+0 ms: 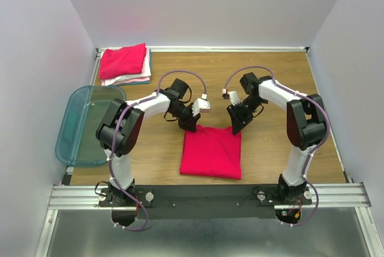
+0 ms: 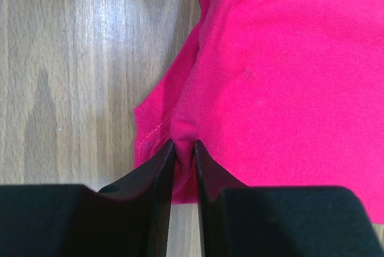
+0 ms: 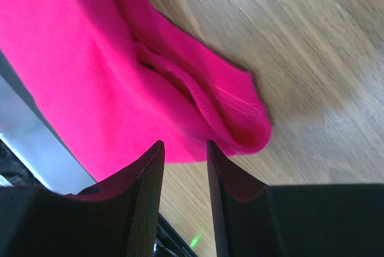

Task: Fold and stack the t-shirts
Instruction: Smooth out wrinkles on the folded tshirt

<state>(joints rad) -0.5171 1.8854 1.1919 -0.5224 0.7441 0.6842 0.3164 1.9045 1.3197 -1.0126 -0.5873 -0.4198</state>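
White walls stand around a brown wooden bench (image 1: 270, 77). A see-through teal bin (image 1: 84, 128) sits at the left edge of the frame. A red t-shirt (image 1: 211, 154) lies folded flat in the lower middle, between the two arms. A stack of folded t-shirts (image 1: 124, 62) sits in the upper left corner. The left jaws are almost shut and pinch the shirt's upper left corner. The right jaws are partly open over the upper right corner and hold nothing. I think the shirt goes to the stack next. The right jaws should bite all the layers. Then both should lift together and level, so the fold does not fall open.
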